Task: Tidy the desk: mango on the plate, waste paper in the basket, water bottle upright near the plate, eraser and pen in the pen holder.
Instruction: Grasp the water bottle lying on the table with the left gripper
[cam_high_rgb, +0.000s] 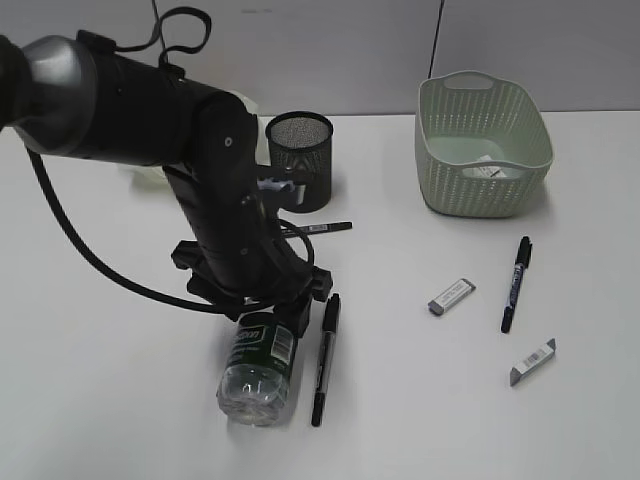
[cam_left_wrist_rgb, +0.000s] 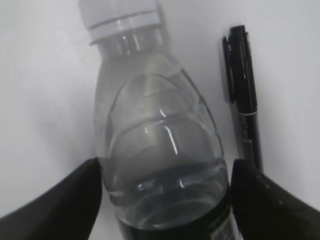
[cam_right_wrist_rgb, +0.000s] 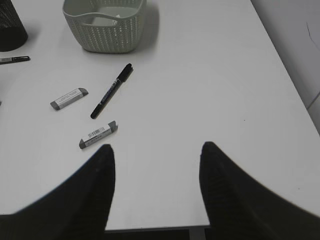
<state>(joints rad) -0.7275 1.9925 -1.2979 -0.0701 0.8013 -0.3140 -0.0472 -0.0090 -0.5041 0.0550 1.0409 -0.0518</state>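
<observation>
Fingers (cam_left_wrist_rgb: 70, 200) flank one water bottle (cam_left_wrist_rgb: 160, 150).

We look down at a slant across the table (cam_high_rgb: 90, 400); our left wrist view hangs close over the bottle (cam_left_wrist_rgb: 160, 165); our right sits higher, sharing the basket (cam_right_wrist_rgb: 107, 35) with the exterior

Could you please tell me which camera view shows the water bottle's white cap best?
The left wrist view: the water bottle fills it, white cap plain at top. The exterior view hides the cap behind the arm; the right wrist view misses the bottle entirely.
</observation>
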